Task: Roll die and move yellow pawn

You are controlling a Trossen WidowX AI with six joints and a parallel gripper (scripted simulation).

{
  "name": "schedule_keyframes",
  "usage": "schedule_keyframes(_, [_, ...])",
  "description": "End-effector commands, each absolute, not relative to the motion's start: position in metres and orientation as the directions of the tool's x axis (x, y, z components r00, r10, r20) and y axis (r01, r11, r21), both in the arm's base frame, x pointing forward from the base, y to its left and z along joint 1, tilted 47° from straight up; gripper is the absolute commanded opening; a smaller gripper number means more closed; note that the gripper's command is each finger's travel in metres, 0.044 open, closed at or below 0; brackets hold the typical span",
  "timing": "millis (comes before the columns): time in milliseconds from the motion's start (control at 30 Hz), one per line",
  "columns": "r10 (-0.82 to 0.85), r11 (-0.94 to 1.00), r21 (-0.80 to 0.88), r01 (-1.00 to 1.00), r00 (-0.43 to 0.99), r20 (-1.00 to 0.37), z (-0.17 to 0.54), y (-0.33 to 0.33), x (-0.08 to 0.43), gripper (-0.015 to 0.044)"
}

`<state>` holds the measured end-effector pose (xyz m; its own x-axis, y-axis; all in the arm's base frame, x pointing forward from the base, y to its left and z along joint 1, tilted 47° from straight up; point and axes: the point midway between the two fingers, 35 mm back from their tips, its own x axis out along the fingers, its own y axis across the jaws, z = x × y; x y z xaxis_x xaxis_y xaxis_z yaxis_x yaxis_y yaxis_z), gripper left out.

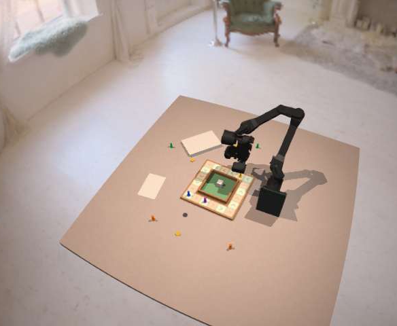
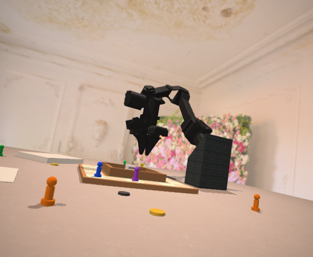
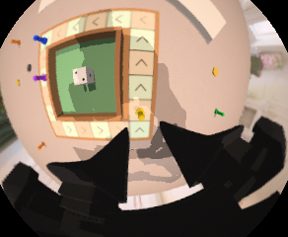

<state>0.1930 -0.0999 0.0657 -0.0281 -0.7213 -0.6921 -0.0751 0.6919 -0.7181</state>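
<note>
The yellow pawn (image 1: 240,175) (image 2: 142,165) (image 3: 140,114) stands upright on the board (image 1: 221,208) (image 2: 140,187) (image 3: 141,63), beside a corner square. The white die (image 1: 219,183) (image 2: 130,167) (image 3: 83,76) lies inside the green-floored tray (image 1: 213,197) (image 2: 151,176) (image 3: 118,74); I cannot tell its top pips surely. My gripper (image 2: 144,154) (image 3: 144,126) is partly open and empty, above the board. In the wrist view the pawn shows just beyond the gap between the fingertips, untouched. In the top view the fingertips are hidden.
A blue pawn (image 1: 188,193) (image 2: 98,169) (image 3: 39,39) and a purple pawn (image 1: 204,200) (image 2: 135,174) (image 3: 39,78) stand on the board's far side from the yellow one. Green and orange pawns, yellow discs, a black disc (image 1: 185,214) and a pale slab (image 1: 201,142) lie around the board.
</note>
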Motion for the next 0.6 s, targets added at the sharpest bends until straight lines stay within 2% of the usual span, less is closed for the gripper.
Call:
schedule_keyframes(0, [-0.724,0.689,-0.722,-0.069,-0.028,-0.689,0.059,-0.108,0.192,0.02])
schedule_keyframes(567, [-0.723,0.69,-0.721,-0.069,-0.027,-0.69,0.042,-0.125,0.192,0.02])
